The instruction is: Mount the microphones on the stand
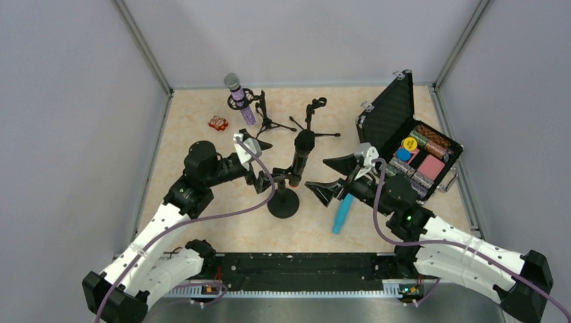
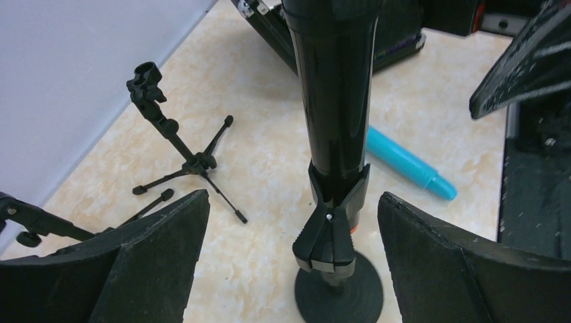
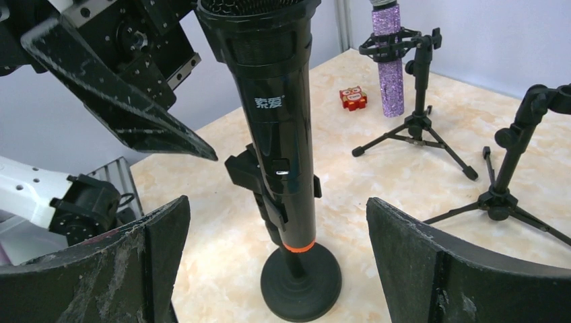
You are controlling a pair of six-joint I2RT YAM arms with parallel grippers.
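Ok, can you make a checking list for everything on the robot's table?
Surface: beige marbled tabletop, no spills seen.
Job's things: purple glitter microphone sits in its tripod stand; black microphone stands upright in the round-base stand; turquoise microphone lies flat on the table; second tripod stand is empty.
Clutter: open black case holding what look like poker chips; small red thing.
Grippers: left gripper and right gripper are both open, with fingers either side of the black microphone, not touching it.
Cables: purple cables loop along both arms.
Surroundings: grey walls.
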